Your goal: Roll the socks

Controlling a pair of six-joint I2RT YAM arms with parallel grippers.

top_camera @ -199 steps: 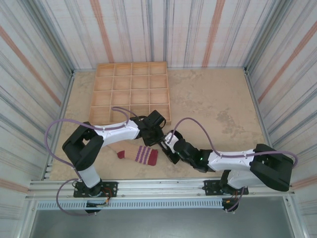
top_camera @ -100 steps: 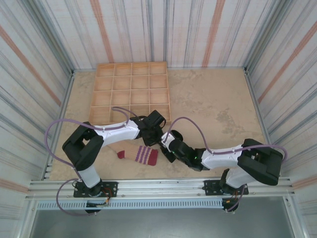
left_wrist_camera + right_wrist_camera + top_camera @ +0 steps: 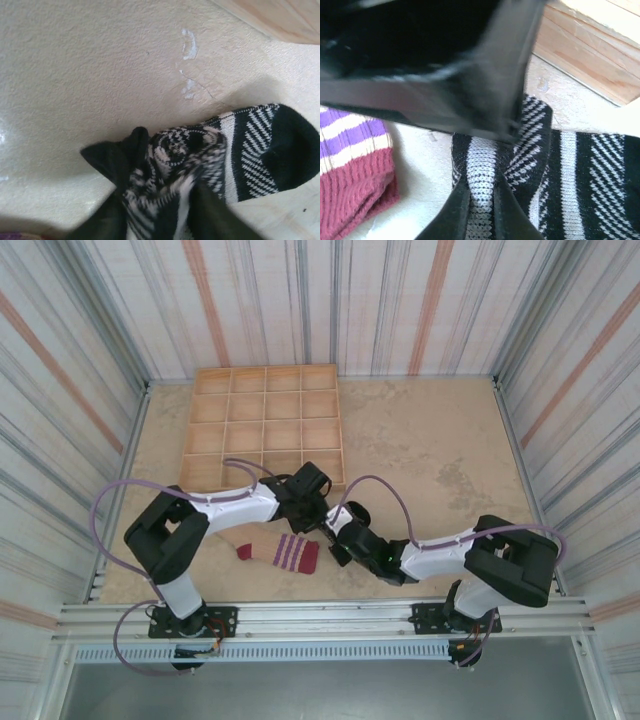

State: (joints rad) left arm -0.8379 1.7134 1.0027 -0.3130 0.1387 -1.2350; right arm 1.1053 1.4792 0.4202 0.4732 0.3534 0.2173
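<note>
Beige knit nearest the arm bases: beige sock (image 3: 272,551) flat on the table (image 3: 440,440), dark red cuff and purple-white stripes toward the right. Just beyond that cuff, black sock (image 3: 590,170) bunched at one end, striped toe end lying flat. Right gripper (image 3: 480,195) pinched tight on a fold of the black sock. Left gripper (image 3: 160,200) over the bunch, blurred fingers apart on either side of it. Farthest back, wooden grid tray (image 3: 265,425).
</note>
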